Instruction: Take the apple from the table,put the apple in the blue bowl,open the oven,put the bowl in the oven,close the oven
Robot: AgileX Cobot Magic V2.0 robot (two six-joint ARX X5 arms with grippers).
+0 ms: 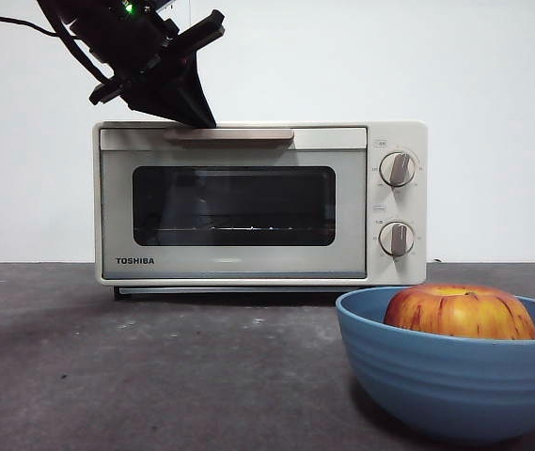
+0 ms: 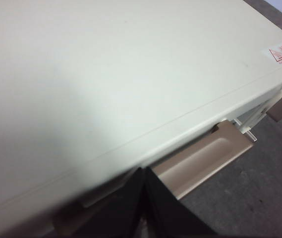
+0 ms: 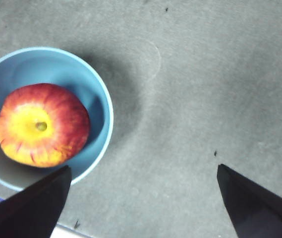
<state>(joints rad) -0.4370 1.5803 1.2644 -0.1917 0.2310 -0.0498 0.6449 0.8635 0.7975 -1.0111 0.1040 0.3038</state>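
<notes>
- This looks like a robot test bench in a lab, not a lived-in kitchen.
- A plain white wall (image 1: 493,75) stands behind everything, bare and evenly lit.
- The table (image 1: 154,376) is a dark grey, mottled matte surface with pale scuffs.
- The only kitchen goods are a cream oven (image 1: 259,202), a blue bowl (image 1: 455,381) and an apple (image 1: 460,312).
- A black robot arm (image 1: 154,56) with cabling and a green indicator light hangs over the oven.

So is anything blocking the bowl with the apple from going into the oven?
Yes: the oven door is shut, so the blue bowl holding the apple can't go in yet. The left hand is at the door's handle. The table between bowl and oven looks bare.
</notes>
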